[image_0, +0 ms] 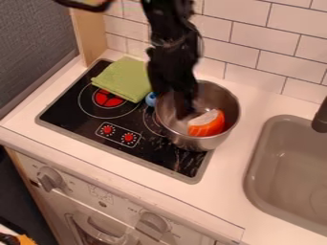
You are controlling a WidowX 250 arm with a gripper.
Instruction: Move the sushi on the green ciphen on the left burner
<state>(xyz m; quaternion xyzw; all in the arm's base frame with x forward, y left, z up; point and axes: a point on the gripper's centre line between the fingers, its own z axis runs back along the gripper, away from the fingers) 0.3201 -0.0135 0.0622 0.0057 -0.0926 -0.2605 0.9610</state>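
1 gripper [184, 112] is seen lowered into 1 metal pot [226, 97], close to 1 orange-and-white sushi [205, 125] held w/in it; whether it's apart, together or clamped can't be told. 1 green cloth [123, 80] is laid partly over the left burner [107, 98], 1 of 2; the right burner [148, 123] is mostly hidden by the pot. 1 blue item [151, 99], possibly round, is half blocked by the arm [172, 52]. The sushi is walled in by the pot's rim; black glass is left btwn pot & left burner, and a counter [239, 158] strip btwn pot & 1 sink [275, 143]. The stove [102, 143] is backed by white tiles [243, 36].
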